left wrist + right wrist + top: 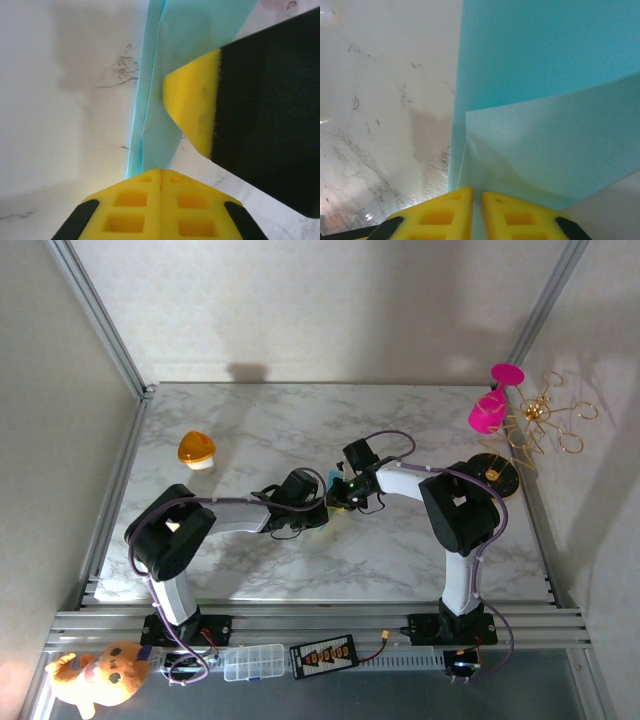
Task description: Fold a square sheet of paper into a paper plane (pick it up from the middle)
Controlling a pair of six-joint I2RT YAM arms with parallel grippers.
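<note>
Now, the square sheet of paper (190,40) is no flat square; it is gathered into layers, one long crease running from six o'clock to twelve in the left wrist view, a paler layer folded across it in the right wrist view. So the early folds look done, while a finished paper plane with wings seems some way off. It is held over the middle of the table (250,420), between both grippers. The left gripper (161,172) is clamped tight on its near edge; the right gripper (476,192) pinches it with barely a sliver between the fingers. Both arms reach inward, left from seven o'clock, right from four o'clock, wrists almost meeting; the orange dome (197,448) sits well apart at ten o'clock.
</note>
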